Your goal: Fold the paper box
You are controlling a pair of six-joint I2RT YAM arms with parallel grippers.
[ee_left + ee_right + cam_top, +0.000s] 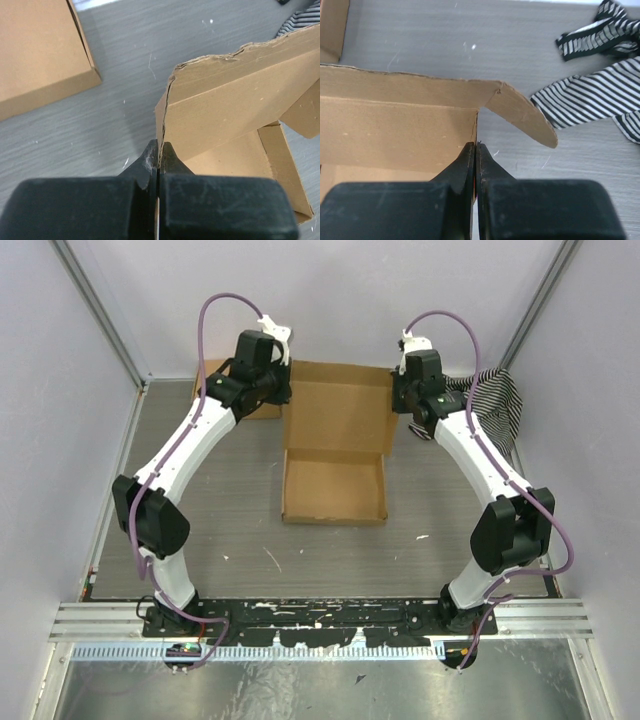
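From above, you see the paper box (335, 430) lying between the arms, with the left gripper (286, 392) at its left edge and the right gripper (398, 400) at its right edge. In the left wrist view, your jaws are pressed together on the box's raised cardboard edge. Its shallow tray sits just right of them, and a second cardboard piece (40, 55) lies up-left. In the right wrist view, the jaws pinch the box wall at a corner, a rounded flap (525, 117) juts up-right, and a striped cloth (600, 100) lies beyond it.

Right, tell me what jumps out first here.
The box sits mid-table, its far panel lifted. The left gripper and right gripper each pinch one side of that panel. A striped cloth lies crumpled at the far right.
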